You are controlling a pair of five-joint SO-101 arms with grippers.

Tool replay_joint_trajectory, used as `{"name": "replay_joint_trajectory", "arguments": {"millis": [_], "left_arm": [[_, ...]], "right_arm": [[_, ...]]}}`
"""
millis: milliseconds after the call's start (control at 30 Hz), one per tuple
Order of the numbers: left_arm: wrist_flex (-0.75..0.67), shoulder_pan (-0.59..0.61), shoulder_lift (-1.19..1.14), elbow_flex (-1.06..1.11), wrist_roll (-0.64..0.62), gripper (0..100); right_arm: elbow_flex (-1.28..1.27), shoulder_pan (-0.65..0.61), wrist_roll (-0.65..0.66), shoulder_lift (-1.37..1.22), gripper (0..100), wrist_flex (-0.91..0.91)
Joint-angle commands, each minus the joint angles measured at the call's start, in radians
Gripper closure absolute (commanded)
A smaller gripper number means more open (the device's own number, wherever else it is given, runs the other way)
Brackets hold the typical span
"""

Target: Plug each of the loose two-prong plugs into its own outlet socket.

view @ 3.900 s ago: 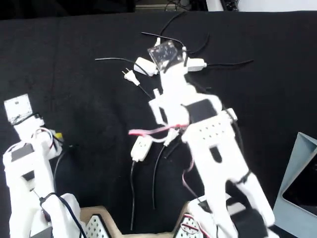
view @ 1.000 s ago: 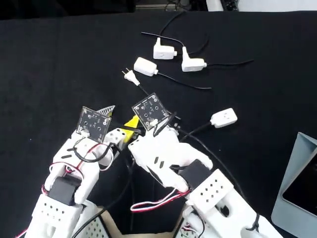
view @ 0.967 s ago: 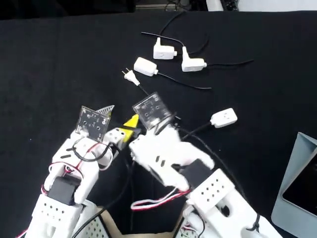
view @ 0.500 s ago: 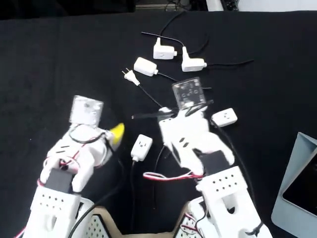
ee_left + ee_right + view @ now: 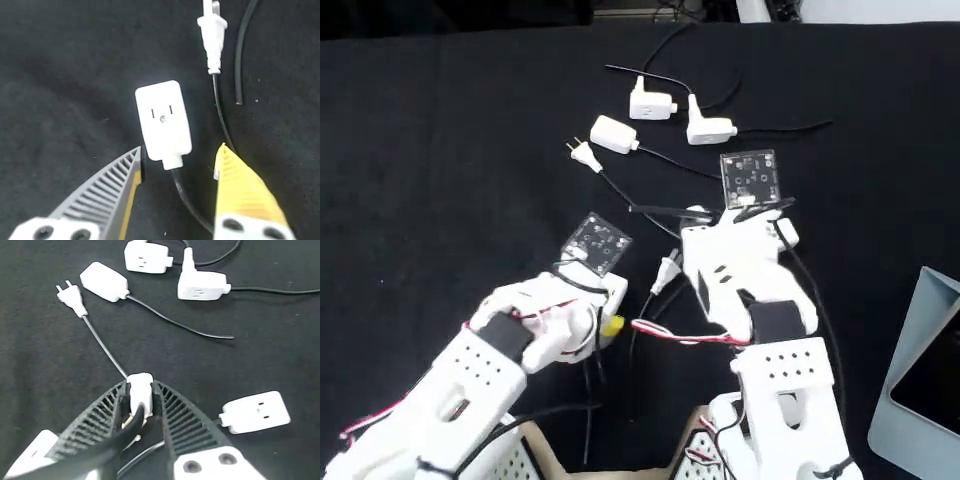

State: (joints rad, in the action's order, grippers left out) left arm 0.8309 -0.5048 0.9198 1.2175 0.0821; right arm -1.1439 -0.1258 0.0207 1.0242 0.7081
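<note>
My right gripper point(image 5: 140, 386) is shut on a small white plug point(image 5: 139, 392) with a black cord, held above the cloth; from above the gripper point(image 5: 682, 215) sits mid-table. My left gripper point(image 5: 180, 149) stands open, its grey and yellow fingers on either side of the cord end of a white outlet socket point(image 5: 163, 122) lying face up. A loose two-prong plug point(image 5: 212, 30) lies just beyond that socket, also seen from above point(image 5: 667, 272). Another loose plug point(image 5: 582, 154) lies farther back, next to a white socket point(image 5: 613, 134).
Two more white sockets point(image 5: 651, 101) point(image 5: 708, 128) lie at the back with black cords trailing. A further socket point(image 5: 255, 412) rests beside the right arm. A grey-blue bin point(image 5: 920, 380) stands at the right edge. Black cords cross the middle of the black cloth.
The socket still lies on the cloth. My left arm came in from the left over it. My right arm moved right with the plug.
</note>
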Motion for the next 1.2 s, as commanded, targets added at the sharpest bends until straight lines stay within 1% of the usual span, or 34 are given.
{"name": "replay_joint_trajectory", "arguments": {"millis": [0, 167, 433, 533, 667, 767, 867, 1167], "left_arm": [[-0.101, -0.041, -0.120, -0.081, 0.003, 76], [-0.114, -0.074, -0.261, -0.154, 0.003, 76], [-0.117, -0.019, -0.499, -0.243, 0.008, 76], [-0.115, 0.047, -0.560, -0.285, 0.009, 76], [-0.109, 0.166, -0.612, -0.343, 0.011, 76], [-0.109, 0.239, -0.620, -0.358, 0.080, 76], [-0.107, 0.298, -0.609, -0.363, 0.120, 76], [-0.106, 0.426, -0.508, -0.360, 0.123, 76]], "right_arm": [[0.073, 0.038, 0.018, 0.019, 98.5, -0.028], [0.073, 0.048, 0.020, 0.019, 98.5, -0.028], [0.071, 0.048, 0.020, 0.019, 98.5, -0.028], [0.071, 0.046, 0.020, 0.019, 98.5, -0.028], [0.071, 0.046, 0.020, 0.019, 98.5, -0.028], [0.071, 0.046, 0.020, 0.019, 98.5, -0.028], [0.070, 0.046, 0.020, 0.019, 98.5, -0.026], [0.070, 0.041, 0.020, 0.019, 98.5, -0.021]]}}
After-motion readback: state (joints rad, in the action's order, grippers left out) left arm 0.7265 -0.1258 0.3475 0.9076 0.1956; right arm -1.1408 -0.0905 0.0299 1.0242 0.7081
